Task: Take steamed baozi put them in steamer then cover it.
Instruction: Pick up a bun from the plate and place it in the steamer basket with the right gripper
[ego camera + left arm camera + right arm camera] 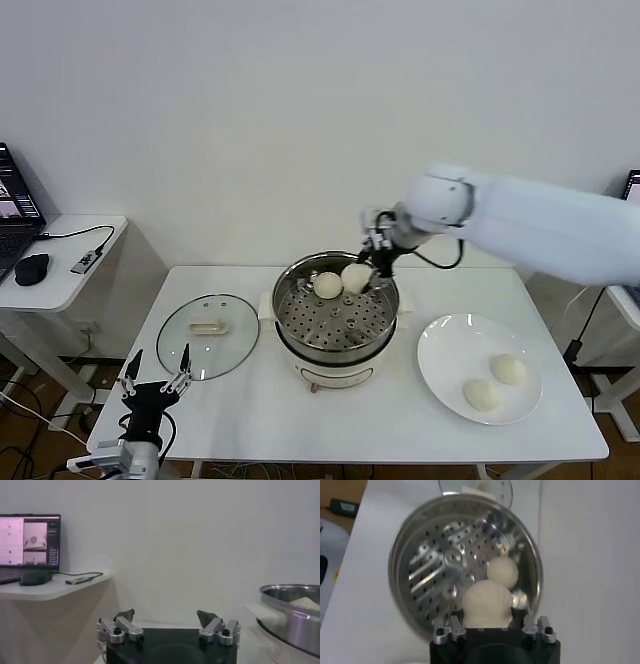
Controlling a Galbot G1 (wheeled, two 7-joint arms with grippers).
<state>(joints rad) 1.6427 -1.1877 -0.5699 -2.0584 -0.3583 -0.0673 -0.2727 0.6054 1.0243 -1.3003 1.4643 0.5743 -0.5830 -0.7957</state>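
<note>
My right gripper (372,268) is shut on a cream-white baozi (355,277) and holds it over the far right part of the steel steamer (334,343). The held baozi (487,604) fills the space between the fingers above the perforated tray (440,565). One baozi (328,285) lies on the tray at the far side; it also shows in the right wrist view (502,571). Two baozi (508,369) (482,394) lie on the white plate (445,350) at the right. The glass cover (208,334) lies flat on the table left of the steamer. My left gripper (155,380) is open and empty, held well above the table's front left corner.
A side table (70,275) at the left holds a laptop (14,212), a mouse (32,268) and a cable adapter. The white wall stands close behind the table. The steamer's rim (292,611) shows at the edge of the left wrist view.
</note>
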